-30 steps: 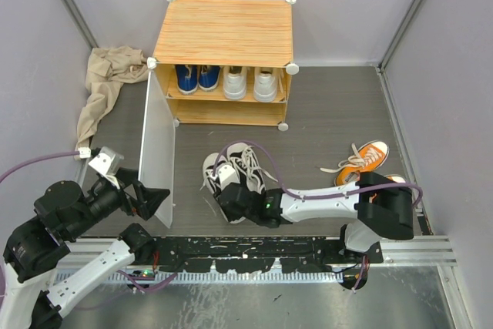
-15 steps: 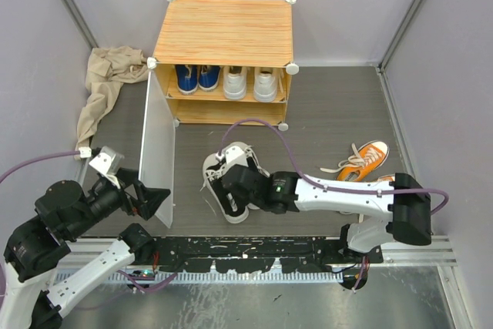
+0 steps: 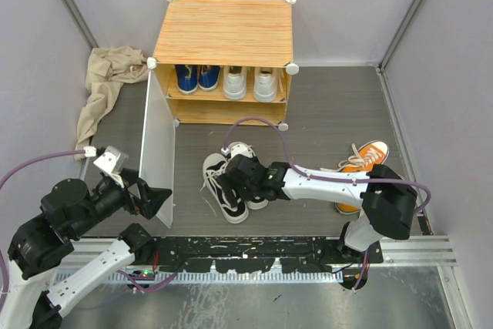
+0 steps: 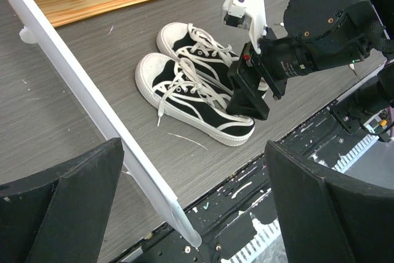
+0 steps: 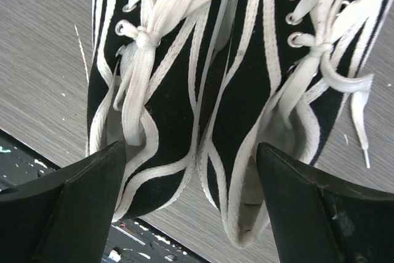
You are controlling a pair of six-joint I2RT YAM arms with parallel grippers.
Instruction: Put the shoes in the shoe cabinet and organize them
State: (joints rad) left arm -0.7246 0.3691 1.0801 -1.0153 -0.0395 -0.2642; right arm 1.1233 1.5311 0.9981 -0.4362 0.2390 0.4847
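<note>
Black canvas and white laces: the black low-tops (image 3: 222, 190) lay paired on the floor, just near of the shoe cabinet (image 3: 223, 32). The right gripper (image 3: 237, 171) hung over them, having come up from their near end a second before. From the left wrist, the left gripper (image 4: 194, 177) stood wide, with the door panel (image 4: 74, 78) running between its jaws. From the right wrist, spread jaws straddled both shoes. Light and floppy, they would probably grip best at the stiffer heel collars.

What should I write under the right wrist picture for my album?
Open right gripper hovers over a pair of black low-tops with white laces, side by side on the grey table.
</note>
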